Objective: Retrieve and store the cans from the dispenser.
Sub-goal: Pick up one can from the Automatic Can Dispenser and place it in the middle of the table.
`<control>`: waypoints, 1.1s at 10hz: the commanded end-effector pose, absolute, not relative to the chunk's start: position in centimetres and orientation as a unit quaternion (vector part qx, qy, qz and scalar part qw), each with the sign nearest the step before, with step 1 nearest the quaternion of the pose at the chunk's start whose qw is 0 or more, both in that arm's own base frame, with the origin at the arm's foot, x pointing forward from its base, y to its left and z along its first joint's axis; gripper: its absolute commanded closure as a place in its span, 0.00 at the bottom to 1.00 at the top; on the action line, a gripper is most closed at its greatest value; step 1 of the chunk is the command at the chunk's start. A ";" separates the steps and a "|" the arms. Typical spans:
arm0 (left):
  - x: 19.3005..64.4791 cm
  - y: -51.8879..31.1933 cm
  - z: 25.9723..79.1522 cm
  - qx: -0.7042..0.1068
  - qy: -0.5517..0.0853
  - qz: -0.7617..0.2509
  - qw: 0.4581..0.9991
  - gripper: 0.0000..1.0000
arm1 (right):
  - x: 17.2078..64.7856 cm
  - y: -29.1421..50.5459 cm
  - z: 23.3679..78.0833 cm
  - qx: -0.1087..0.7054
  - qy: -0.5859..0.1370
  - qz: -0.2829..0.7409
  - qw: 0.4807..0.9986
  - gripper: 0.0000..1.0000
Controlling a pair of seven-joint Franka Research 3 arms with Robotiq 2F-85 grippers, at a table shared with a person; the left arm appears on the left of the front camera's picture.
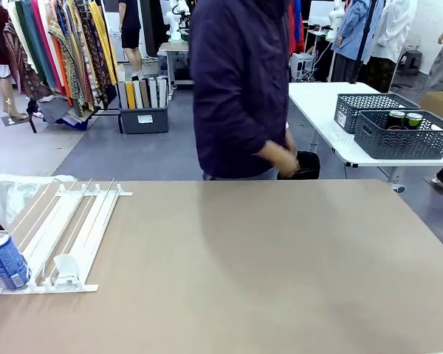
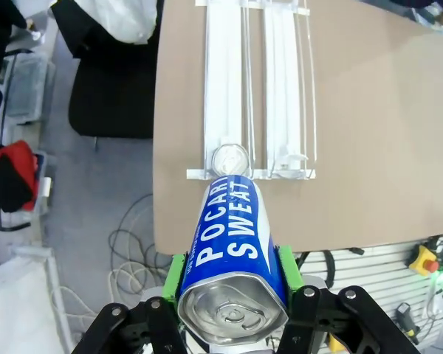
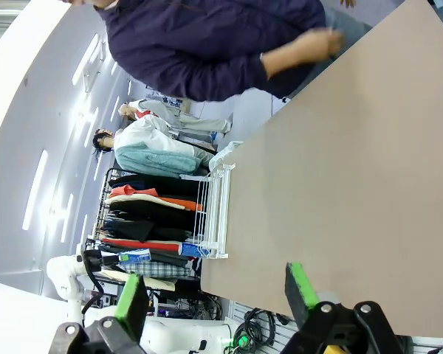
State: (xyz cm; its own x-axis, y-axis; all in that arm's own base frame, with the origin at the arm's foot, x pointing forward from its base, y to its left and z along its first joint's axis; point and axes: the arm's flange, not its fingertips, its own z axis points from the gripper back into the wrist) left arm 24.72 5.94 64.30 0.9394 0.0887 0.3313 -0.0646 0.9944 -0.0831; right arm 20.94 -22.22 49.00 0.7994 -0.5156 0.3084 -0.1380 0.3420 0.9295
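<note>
My left gripper is shut on a blue can with white print, held lying along the fingers, high above the table's near left corner. Below it lies the white wire dispenser. A second blue can stands upright at the front end of its outermost lane. The front view shows that can at the near left end of the dispenser. My right gripper is open with nothing between its green pads, above the brown table. The dispenser lies far from it.
A person in a dark jacket stands at the table's far edge, one hand by a black object. On a white table at the back right stand two grey lattice baskets; one holds green-topped cans.
</note>
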 end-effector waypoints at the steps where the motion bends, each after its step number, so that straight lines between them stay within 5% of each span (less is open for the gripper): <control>1: 24.5 5.9 65.0 -0.041 -0.178 0.036 0.983 1.00 | 21.1 -22.4 49.3 0.565 -0.304 -0.112 0.759 0.00; 4: 28.7 3.2 65.3 -0.095 -0.204 -0.010 0.974 1.00 | 21.1 -22.4 49.3 0.565 -0.304 -0.112 0.759 0.00; 8: 42.4 -17.2 67.8 -0.062 -0.187 -0.253 0.947 1.00 | 21.1 -22.4 49.3 0.565 -0.304 -0.112 0.759 0.00; 11: 45.9 -35.7 59.4 -0.057 -0.104 -0.436 0.892 1.00 | 21.1 -22.4 49.3 0.565 -0.304 -0.112 0.759 0.00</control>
State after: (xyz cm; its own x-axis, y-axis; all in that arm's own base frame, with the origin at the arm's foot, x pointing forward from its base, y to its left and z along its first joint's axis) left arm 44.00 -34.37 59.25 0.6676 -0.6893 0.2813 0.7311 0.6784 -0.0728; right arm 20.91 -22.22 49.02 0.7989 -0.5160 0.3092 -0.1387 0.3422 0.9293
